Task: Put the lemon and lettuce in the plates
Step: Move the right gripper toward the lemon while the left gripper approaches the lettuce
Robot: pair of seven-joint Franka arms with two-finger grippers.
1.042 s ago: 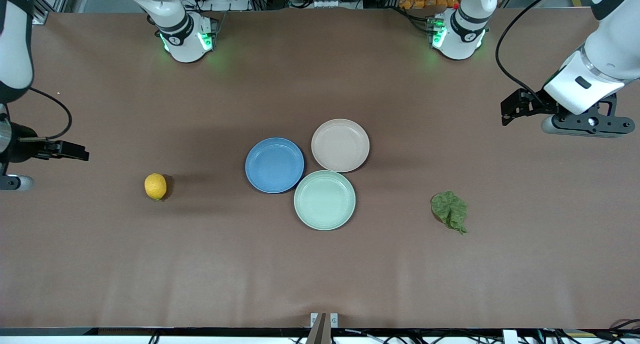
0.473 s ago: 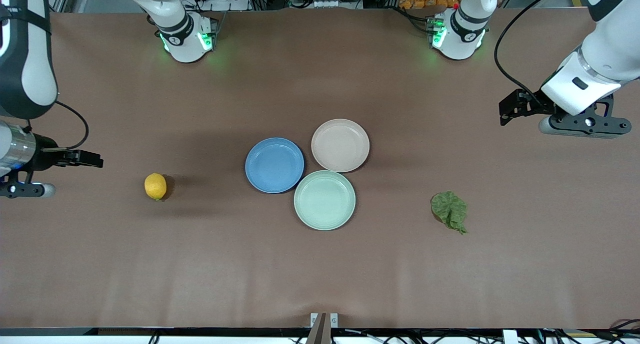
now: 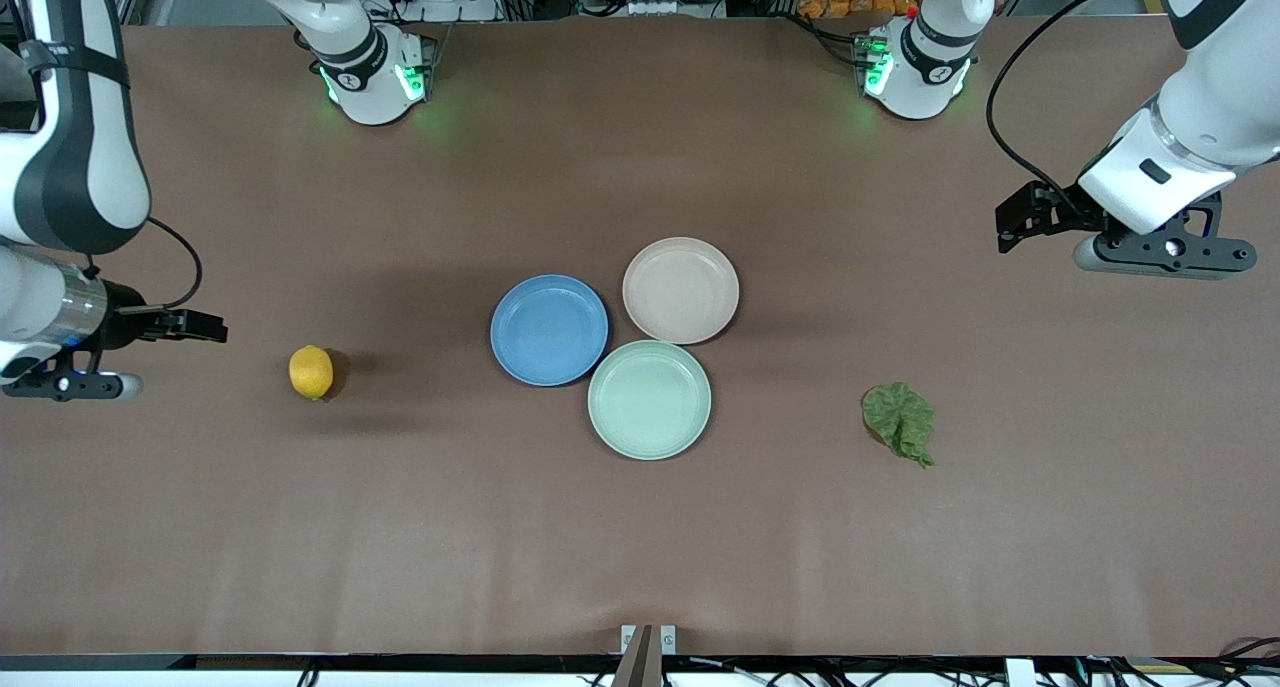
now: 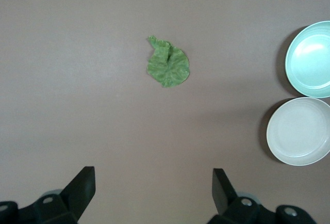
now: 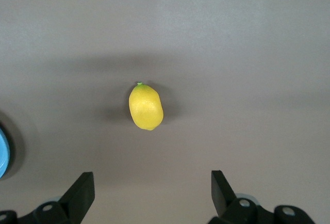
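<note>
Nothing of the task is done yet, as far as can be seen. The lemon [image 3: 311, 372] lies on the bare brown surface [image 3: 640, 527] toward the right arm's end, well apart from the plates. The lettuce [image 3: 899, 422] lies flat on the surface toward the left arm's end, also apart from the plates and a little nearer to the front camera than the lemon. Both must still be picked up, carried and set down.

Three plates are grouped at the middle of the surface, their rims touching or very nearly so. The blue plate [image 3: 549, 329] sits on the lemon's side, the beige plate [image 3: 681, 290] farthest from the front camera, and the mint plate [image 3: 649, 399] nearest to it. All three are seen to be empty.

The right claw [image 3: 195, 325] is held over the surface beside the lemon, toward the right arm's end; its fingers [image 5: 80, 193] are seen spread apart in the right wrist view, with nothing between them. The left claw [image 3: 1025, 217] is held over the surface at the left arm's end, not above the lettuce; its fingers [image 4: 82, 185] are likewise apart and empty. An approach to each item is judged to be the step in hand.
</note>
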